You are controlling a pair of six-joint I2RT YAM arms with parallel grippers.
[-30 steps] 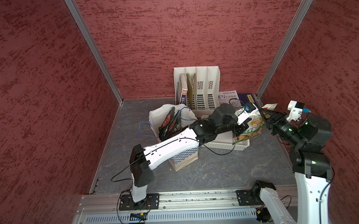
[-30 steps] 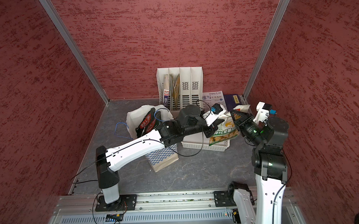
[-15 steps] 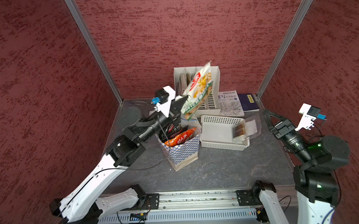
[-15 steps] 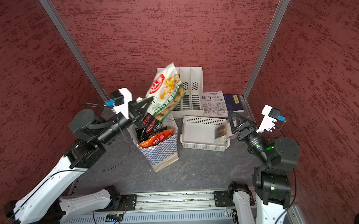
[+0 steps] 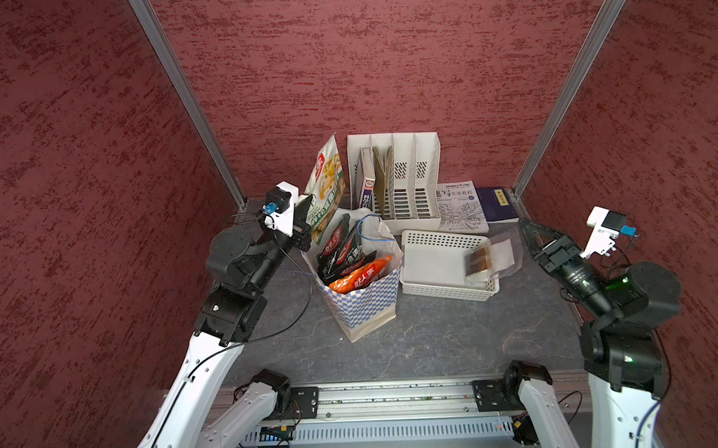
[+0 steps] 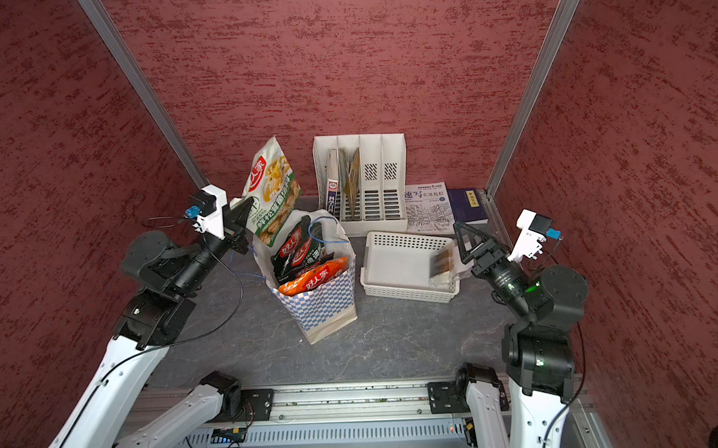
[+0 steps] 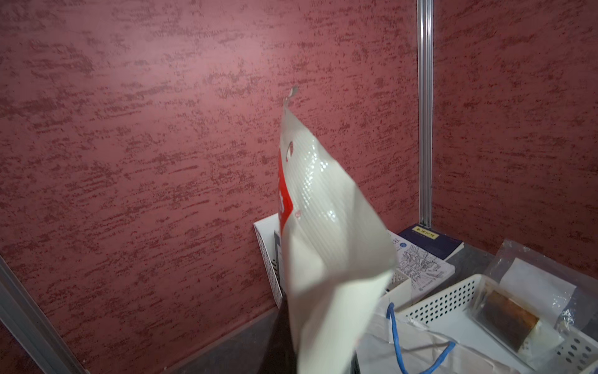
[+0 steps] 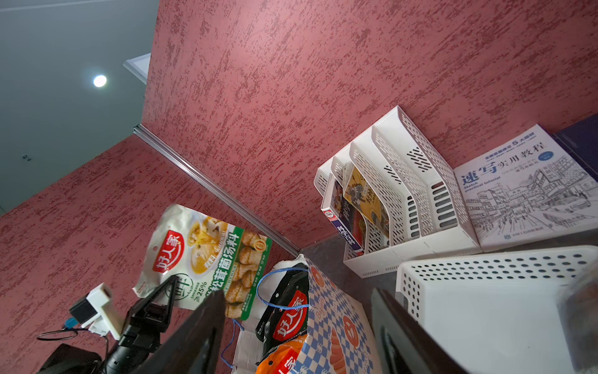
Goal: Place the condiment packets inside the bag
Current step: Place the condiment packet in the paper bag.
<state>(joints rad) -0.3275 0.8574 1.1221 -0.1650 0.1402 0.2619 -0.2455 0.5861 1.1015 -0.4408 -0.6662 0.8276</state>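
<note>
Right wrist view confirms my left gripper is pinched on the lower corner of the white-and-green packet, which stands tilted above the clamp with its free end high. The bag stands upright just beside and below that clamp, mouth open. Black packets and an orange packet stand in it and poke above the rim. Judgement: I hold the pouch by one corner, clear of the mouth, so it can be swung over and fed in edge-first among those already packed. The bag looks nearly full, so the pouch may catch on them or on the blue string handle. My right gripper is spread wide and holds nothing. It is poised just short of the nearest end of the white basket, where a clear pouch with brown contents lies against the wall. I judge that the likely next pick.
</note>
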